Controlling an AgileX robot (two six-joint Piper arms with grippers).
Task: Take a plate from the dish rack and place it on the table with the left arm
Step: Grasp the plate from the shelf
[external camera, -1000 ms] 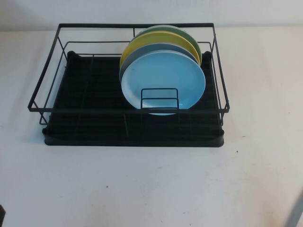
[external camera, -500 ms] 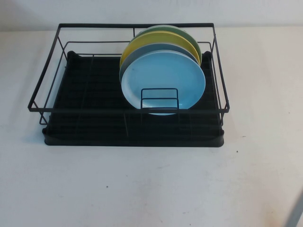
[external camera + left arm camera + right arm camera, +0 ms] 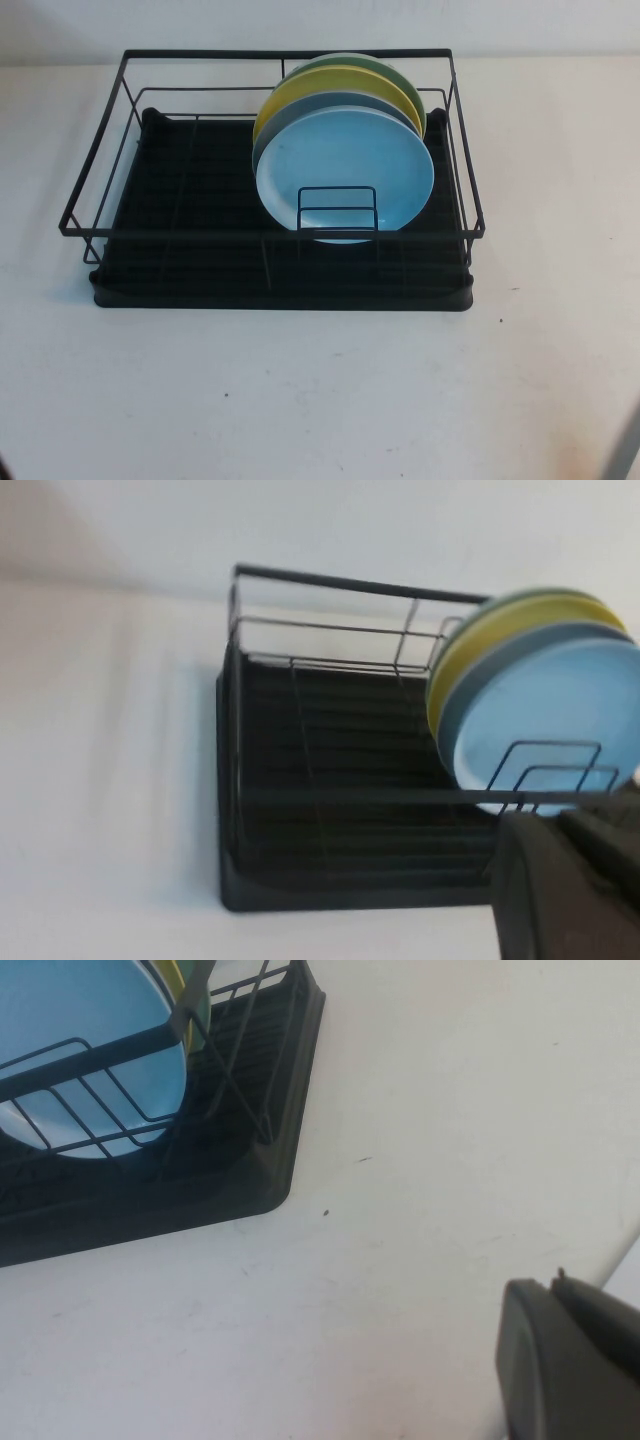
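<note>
Sky-blue plate (image 3: 345, 175) stands upright at the front of the stack in the dish rack (image 3: 270, 270). Left gripper (image 3: 565, 885) and right gripper (image 3: 565, 1360) hover off the rack over the table (image 3: 320, 400), holding nothing; finger opening cannot be told.

Both end effectors cropped; fingers unseen.

Left pincer (image 3: 570, 885) shows only a dark body at 5 o'clock of its wrist view. Right pincer (image 3: 570, 1360) likewise, at 5 o'clock.
</note>
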